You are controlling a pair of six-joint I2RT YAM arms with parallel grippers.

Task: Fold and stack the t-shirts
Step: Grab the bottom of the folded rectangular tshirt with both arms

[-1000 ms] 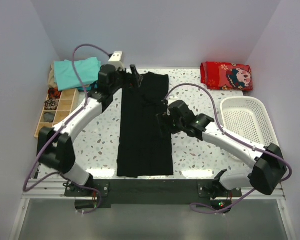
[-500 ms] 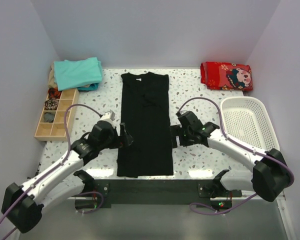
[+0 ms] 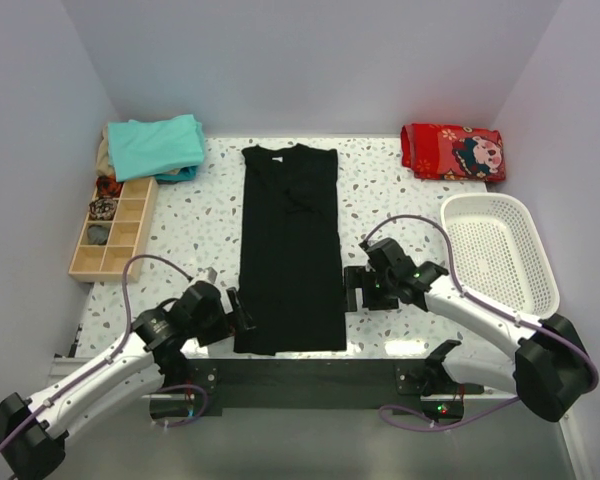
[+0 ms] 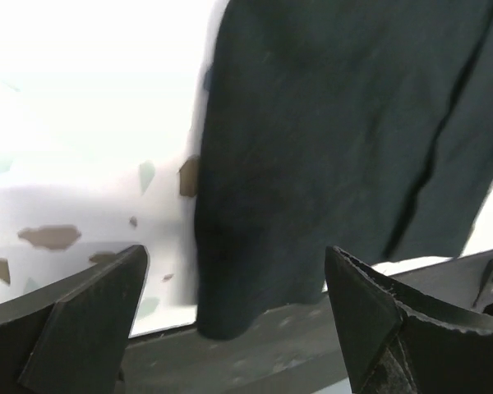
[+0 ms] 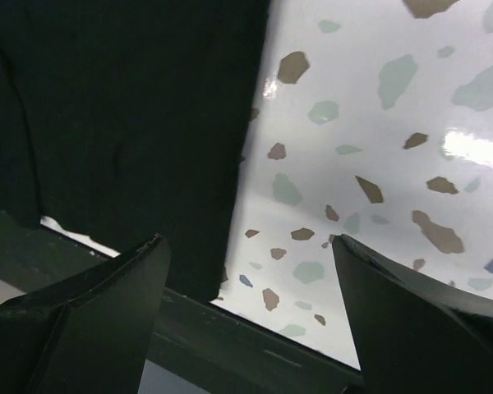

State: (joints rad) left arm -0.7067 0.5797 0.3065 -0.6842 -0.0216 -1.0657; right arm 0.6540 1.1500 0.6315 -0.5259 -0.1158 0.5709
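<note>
T-shirt [image 3: 288,245], black, runs near-to-far, collar far; left gripper [image 3: 239,306] and right gripper [image 3: 352,289] gape apart.

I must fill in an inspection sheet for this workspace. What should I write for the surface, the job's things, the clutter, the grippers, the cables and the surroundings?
Surface: white speckled table; no spill or damage seen.
Job's things: black t-shirt lies flat as a long narrow strip in the centre; folded teal t-shirts sit in the far left corner.
Clutter: wooden compartment tray at the left edge; white basket at the right; red printed cloth in the far right corner.
Grippers: left gripper open at the black shirt's near left corner; right gripper open beside its right edge; both hold nothing.
Cables: purple cables loop over each arm, off the shirt.
Surroundings: plain pale walls on three sides.
</note>
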